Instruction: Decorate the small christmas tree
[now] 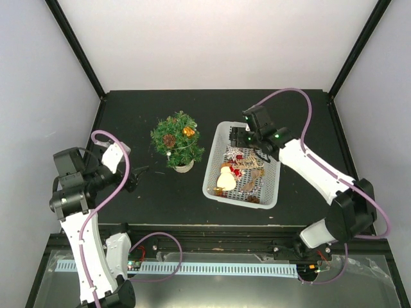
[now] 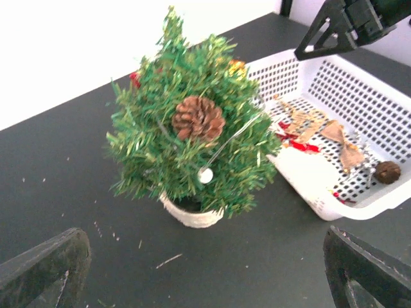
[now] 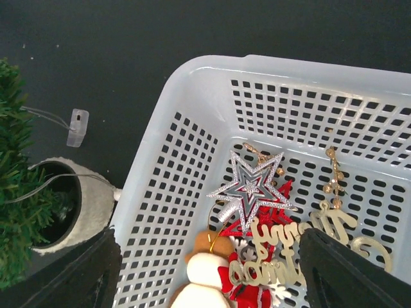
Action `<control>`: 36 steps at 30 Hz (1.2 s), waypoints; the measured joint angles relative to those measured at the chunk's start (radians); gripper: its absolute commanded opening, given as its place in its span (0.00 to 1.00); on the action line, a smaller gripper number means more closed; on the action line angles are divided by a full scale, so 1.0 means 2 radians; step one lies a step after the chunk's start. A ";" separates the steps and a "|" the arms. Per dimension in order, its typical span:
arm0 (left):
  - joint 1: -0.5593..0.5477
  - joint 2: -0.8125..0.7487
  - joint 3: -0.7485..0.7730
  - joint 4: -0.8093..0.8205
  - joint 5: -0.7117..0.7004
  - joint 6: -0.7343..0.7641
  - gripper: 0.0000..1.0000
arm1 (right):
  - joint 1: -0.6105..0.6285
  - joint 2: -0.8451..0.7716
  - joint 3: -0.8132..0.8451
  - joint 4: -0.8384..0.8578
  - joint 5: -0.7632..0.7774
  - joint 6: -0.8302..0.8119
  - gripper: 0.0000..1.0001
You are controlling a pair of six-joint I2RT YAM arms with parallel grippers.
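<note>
The small christmas tree (image 1: 174, 142) stands in its round white pot (image 1: 183, 167) at mid-table, carrying a pine cone (image 2: 198, 119), a gold ornament (image 1: 188, 131) and a wire with a white bead (image 2: 205, 174). Right of it is a white basket (image 1: 212, 174) of ornaments: a silver star (image 3: 251, 188), a snowman (image 3: 204, 277) and gold script lettering (image 3: 292, 247). My right gripper (image 1: 244, 137) hangs open over the basket's far left part, the star and snowman below its jaws, nothing held. My left gripper (image 1: 137, 176) is open and empty, left of the tree high above the table.
A small clear tag (image 3: 78, 127) on a wire lies on the black table behind the pot. A brown bow (image 2: 343, 144) and a brown ball (image 2: 387, 171) lie in the basket's near end. Black frame posts rise at the table's back corners.
</note>
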 measured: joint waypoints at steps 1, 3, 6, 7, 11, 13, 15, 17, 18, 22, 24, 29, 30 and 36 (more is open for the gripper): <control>0.000 0.001 0.009 -0.006 0.007 0.003 0.99 | 0.000 -0.009 -0.007 0.003 -0.002 0.000 0.76; 0.000 0.003 0.024 -0.019 0.022 0.011 0.99 | 0.000 -0.023 -0.014 0.003 0.000 -0.001 0.74; 0.000 0.003 0.034 -0.031 0.036 0.018 0.99 | 0.000 -0.021 -0.009 0.000 0.005 -0.004 0.67; 0.000 0.003 0.034 -0.035 0.040 0.019 0.99 | 0.000 -0.011 -0.005 -0.002 0.005 -0.003 0.66; 0.000 0.002 0.018 -0.038 0.052 0.019 0.99 | -0.003 0.044 -0.006 -0.004 0.001 0.001 0.64; -0.001 0.000 0.000 -0.039 0.053 0.019 0.99 | -0.008 0.067 -0.017 0.001 -0.007 0.008 0.61; -0.001 0.000 -0.011 -0.038 0.052 0.019 0.99 | -0.022 0.078 -0.041 0.016 -0.026 0.021 0.60; -0.001 0.000 -0.013 -0.038 0.052 0.019 0.99 | -0.045 0.079 -0.071 0.032 -0.051 0.038 0.59; -0.001 0.000 -0.013 -0.038 0.052 0.019 0.99 | -0.056 0.079 -0.084 0.044 -0.062 0.045 0.59; -0.001 0.000 -0.013 -0.038 0.052 0.019 0.99 | -0.097 0.079 -0.127 0.092 -0.107 0.074 0.58; -0.001 0.000 -0.013 -0.038 0.052 0.019 0.99 | -0.109 0.080 -0.141 0.115 -0.133 0.087 0.57; -0.001 0.001 -0.013 -0.036 0.052 0.019 0.99 | -0.122 0.090 -0.163 0.180 -0.193 0.118 0.50; -0.001 0.001 -0.014 -0.036 0.052 0.019 0.99 | -0.123 0.093 -0.166 0.192 -0.203 0.124 0.48; -0.001 0.002 -0.014 -0.035 0.052 0.019 0.99 | -0.126 0.108 -0.171 0.228 -0.240 0.145 0.43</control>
